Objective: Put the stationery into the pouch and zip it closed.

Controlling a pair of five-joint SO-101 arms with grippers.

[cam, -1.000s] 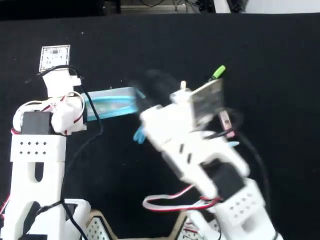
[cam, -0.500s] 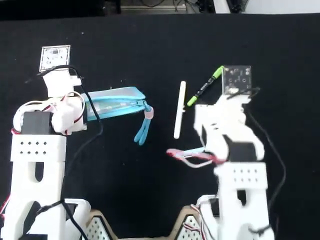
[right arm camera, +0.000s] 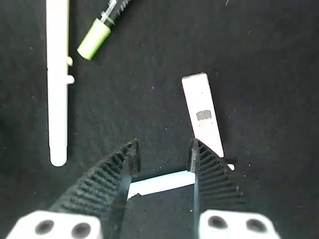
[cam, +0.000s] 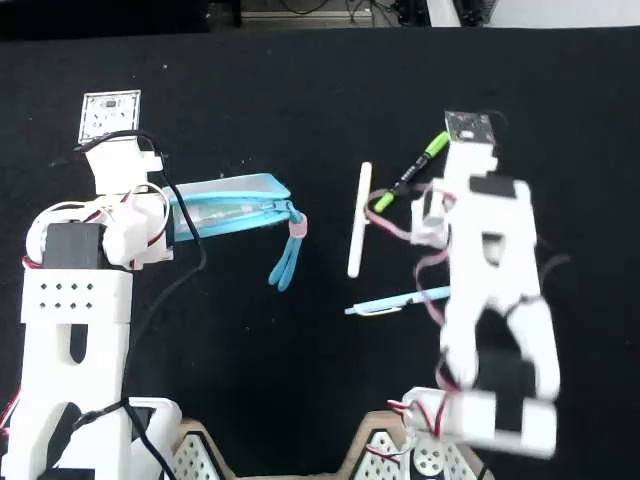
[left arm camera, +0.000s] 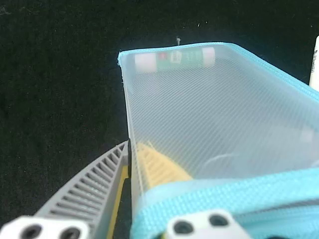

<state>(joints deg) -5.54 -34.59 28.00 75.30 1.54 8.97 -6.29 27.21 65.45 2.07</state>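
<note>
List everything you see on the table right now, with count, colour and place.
pouch: one, light blue, see-through, left part of the table
stick: one, green and white, inside the pouch
strap: one, blue and pink, at the pouch's zip end
white pen: one, white, mid-table
marker: one, black with green cap, by the white pen's far end
blue pen: one, light blue, nearer the arm bases
white strip: one, white, flat, near the blue pen
table: one, black
left gripper: shut on the pouch's edge
right gripper: open, above the blue pen
</note>
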